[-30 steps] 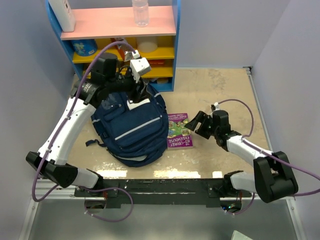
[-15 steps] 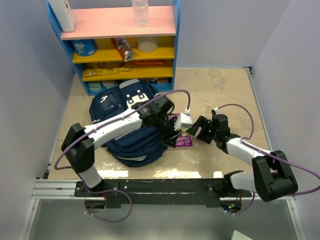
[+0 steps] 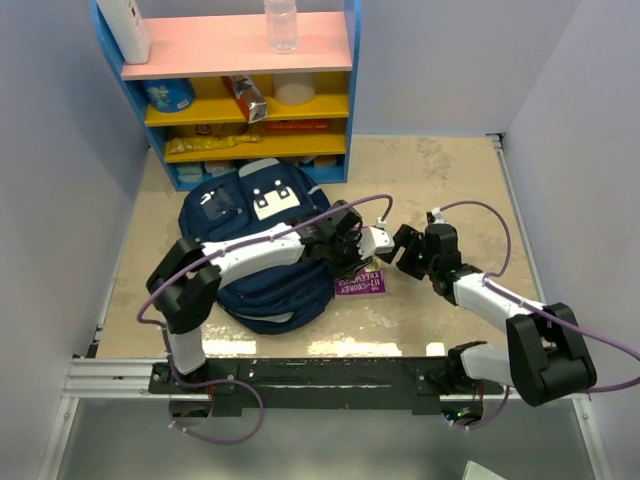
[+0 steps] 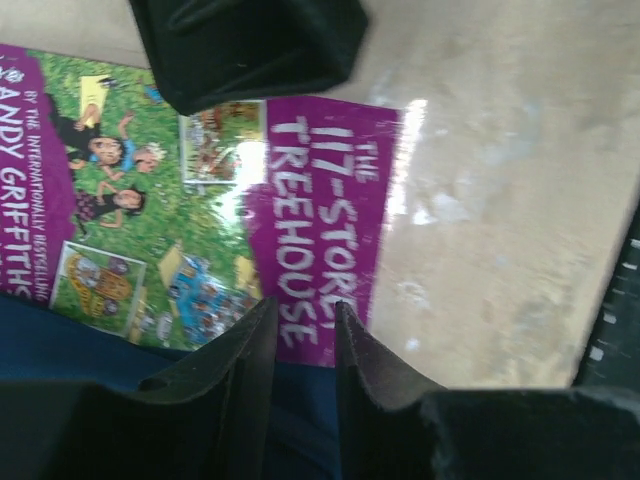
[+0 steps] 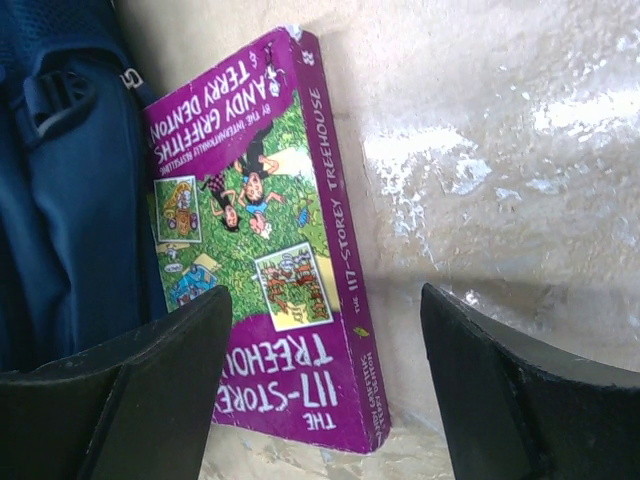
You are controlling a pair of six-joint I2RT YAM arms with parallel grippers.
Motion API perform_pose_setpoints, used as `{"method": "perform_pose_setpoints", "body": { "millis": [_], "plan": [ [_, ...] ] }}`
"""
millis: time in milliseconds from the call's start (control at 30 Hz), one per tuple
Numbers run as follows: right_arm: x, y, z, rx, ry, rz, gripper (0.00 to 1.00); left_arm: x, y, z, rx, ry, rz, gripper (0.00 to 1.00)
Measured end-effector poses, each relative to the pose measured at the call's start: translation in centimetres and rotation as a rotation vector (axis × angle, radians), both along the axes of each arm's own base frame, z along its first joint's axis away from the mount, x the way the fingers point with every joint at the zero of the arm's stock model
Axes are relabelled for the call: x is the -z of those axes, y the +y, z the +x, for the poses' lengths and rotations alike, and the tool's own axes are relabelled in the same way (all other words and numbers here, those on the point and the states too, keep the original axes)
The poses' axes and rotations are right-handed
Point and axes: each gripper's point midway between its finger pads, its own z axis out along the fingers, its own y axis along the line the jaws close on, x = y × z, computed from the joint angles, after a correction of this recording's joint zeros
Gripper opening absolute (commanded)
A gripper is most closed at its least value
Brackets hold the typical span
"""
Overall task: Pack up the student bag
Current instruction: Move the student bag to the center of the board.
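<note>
The navy student bag (image 3: pixel 255 215) lies flat on the floor, its white patch toward the shelf. A purple book (image 3: pixel 362 285) lies against the bag's right side. My left arm reaches across the bag. My left gripper (image 3: pixel 355 260) hovers low over the book's left edge (image 4: pixel 310 180) where it meets the bag (image 4: pixel 60 340). Its jaws (image 4: pixel 300 320) stand a narrow gap apart with nothing between them. My right gripper (image 3: pixel 397 255) is wide open and empty (image 5: pixel 325 400), just right of the book (image 5: pixel 260 250). One of its fingers (image 4: pixel 250 45) shows in the left wrist view.
A blue shelf unit (image 3: pixel 250 100) with a pink top stands at the back, holding a clear bottle (image 3: pixel 281 25) and small items. Grey walls close in on both sides. The arms' mounting rail (image 3: pixel 320 375) runs along the near edge.
My left arm swung from the bag's top, by the shelf, across the bag to the book. The bag shifted and flattened. My right gripper stayed beside the book, open.
</note>
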Motion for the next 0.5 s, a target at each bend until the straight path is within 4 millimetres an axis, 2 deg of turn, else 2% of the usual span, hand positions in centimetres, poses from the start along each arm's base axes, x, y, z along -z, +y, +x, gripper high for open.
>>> {"method": "perform_pose_setpoints", "body": {
  "millis": [100,233,367,500],
  "plan": [
    [0.0,0.0,0.2,0.001,-0.006,-0.006,0.79,2.4,-0.2,2.0,-0.034,-0.037,0.069,0.31],
    [0.1,-0.2,0.3,0.003,-0.007,-0.014,0.79,4.9,0.4,2.7,-0.054,-0.041,0.132,0.3],
    [0.1,-0.2,0.3,0.002,-0.009,-0.018,0.79,4.7,0.5,4.4,-0.085,-0.049,0.119,0.29],
    [0.3,-0.1,0.6,0.0,-0.005,-0.021,0.79,4.6,2.1,6.7,-0.143,-0.046,0.11,0.28]
  ]
}}
